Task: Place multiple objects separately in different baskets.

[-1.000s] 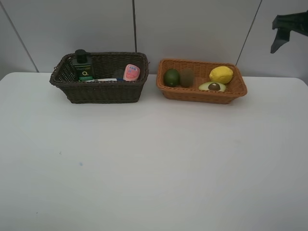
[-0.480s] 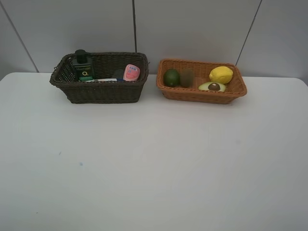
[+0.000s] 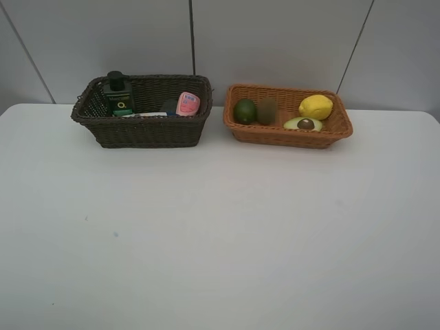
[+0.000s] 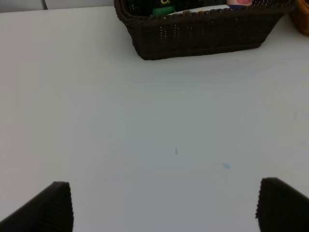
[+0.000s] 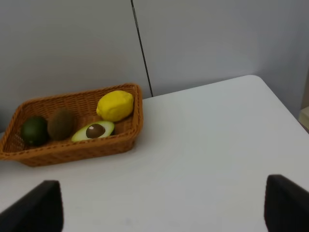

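The dark brown basket point(image 3: 110, 130) stands at the back left and holds a dark green pump bottle point(image 3: 118, 95), a pink bottle point(image 3: 188, 104) and a blue-capped white bottle point(image 3: 148, 114) lying low. The orange-tan basket point(image 3: 289, 136) to its right holds a green avocado point(image 3: 245, 111), a brown kiwi point(image 3: 267, 110), a yellow lemon point(image 3: 315, 106) and a halved avocado point(image 3: 303, 124). Neither arm shows in the high view. My left gripper point(image 4: 164, 205) is open over bare table short of the dark basket point(image 4: 203, 34). My right gripper point(image 5: 161, 208) is open, well back from the tan basket point(image 5: 72, 147).
The white table point(image 3: 220, 234) stretches out in front of both baskets. A grey panelled wall point(image 3: 275, 41) rises just behind them. The table's right edge point(image 5: 282, 104) shows in the right wrist view.
A dark arm part at the upper right of the high view one second ago has left the picture. The baskets and their contents have not moved.
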Robot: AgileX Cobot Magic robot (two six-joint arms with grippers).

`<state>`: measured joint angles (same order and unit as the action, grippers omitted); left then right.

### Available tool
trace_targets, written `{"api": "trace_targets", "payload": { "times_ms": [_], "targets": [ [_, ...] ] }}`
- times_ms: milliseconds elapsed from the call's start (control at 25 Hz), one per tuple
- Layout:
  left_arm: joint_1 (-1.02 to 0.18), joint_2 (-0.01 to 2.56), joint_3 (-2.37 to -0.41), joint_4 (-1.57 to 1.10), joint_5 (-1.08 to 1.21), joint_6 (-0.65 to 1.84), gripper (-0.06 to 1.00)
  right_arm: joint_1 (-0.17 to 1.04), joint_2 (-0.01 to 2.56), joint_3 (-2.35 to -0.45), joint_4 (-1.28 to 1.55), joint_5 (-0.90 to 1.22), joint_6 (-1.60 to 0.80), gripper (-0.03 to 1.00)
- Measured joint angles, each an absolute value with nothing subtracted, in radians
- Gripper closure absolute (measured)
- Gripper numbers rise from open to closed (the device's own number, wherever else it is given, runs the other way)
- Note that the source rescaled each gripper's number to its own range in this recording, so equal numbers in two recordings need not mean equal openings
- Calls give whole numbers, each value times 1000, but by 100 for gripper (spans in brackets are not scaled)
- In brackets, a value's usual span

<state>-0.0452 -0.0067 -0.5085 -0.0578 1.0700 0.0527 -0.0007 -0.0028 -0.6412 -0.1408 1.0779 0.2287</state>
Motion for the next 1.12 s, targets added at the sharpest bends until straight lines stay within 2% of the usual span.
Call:
{"api": "trace_targets", "payload": {
  "times_ms": [280,1120],
  "targets": [
    [-45,-7,-508,-58,1070,53,-5,-1,-4,-528,-145,1078,163,-1],
    [-45,-7,-508,-58,1070,53,-5,-1,-4,-528,-164,1077,159,-1]
  ]
}}
